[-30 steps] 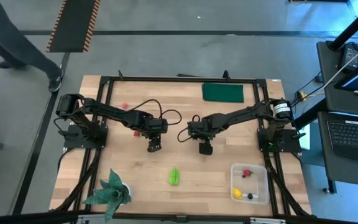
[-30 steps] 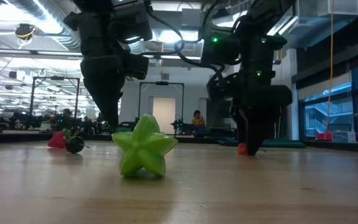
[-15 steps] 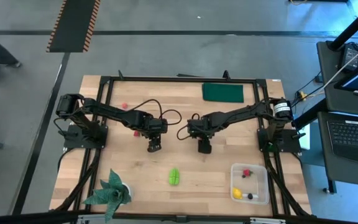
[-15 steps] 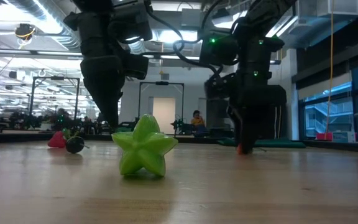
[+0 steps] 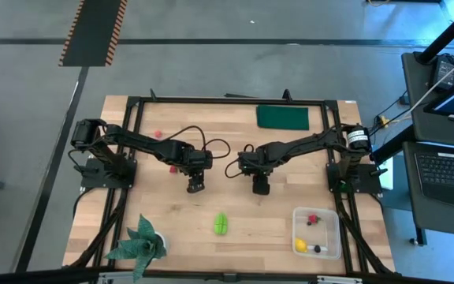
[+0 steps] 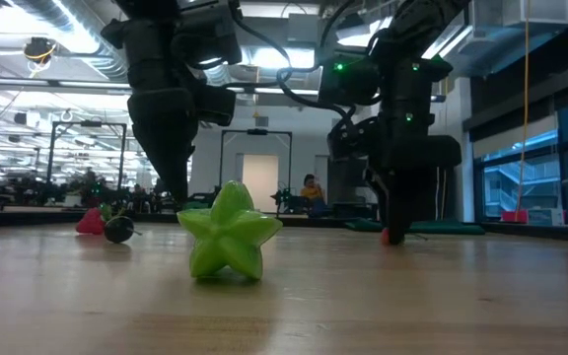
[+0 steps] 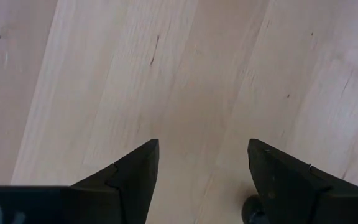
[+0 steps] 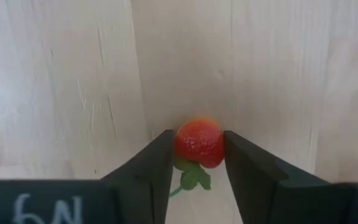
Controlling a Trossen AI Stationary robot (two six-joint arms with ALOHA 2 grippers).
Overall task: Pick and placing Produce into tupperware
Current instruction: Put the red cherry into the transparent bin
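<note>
My right gripper (image 5: 259,189) stands at the table's middle, its fingers shut on a small red strawberry (image 8: 198,142) with a green stalk; the low view shows that berry (image 6: 387,237) at the tabletop. My left gripper (image 5: 195,188) hangs open over bare wood (image 7: 202,162). A bright green ridged fruit (image 5: 221,223) lies on the wood nearer the front. The clear tupperware (image 5: 298,213) at the front right holds a yellow lemon (image 5: 300,245), a red berry (image 5: 314,218) and a dark berry (image 5: 317,249). My right gripper pinches the strawberry's two sides (image 8: 180,144) between its two fingers, only at their free ends. The fingers come from above, pointing down. The berry sits low at the tabletop, its green stalk (image 8: 191,177) toward the wrist.
A leafy potted plant (image 5: 139,243) stands at the front left corner. A flat dark green rectangle (image 5: 283,117) lies at the far right. A small red piece (image 5: 158,134) lies at the far left; a red piece (image 6: 91,221) and dark berry (image 6: 118,229) show low on the left.
My right gripper has stayed over the same spot and drawn its fingers in onto the strawberry, which rests where it was.
</note>
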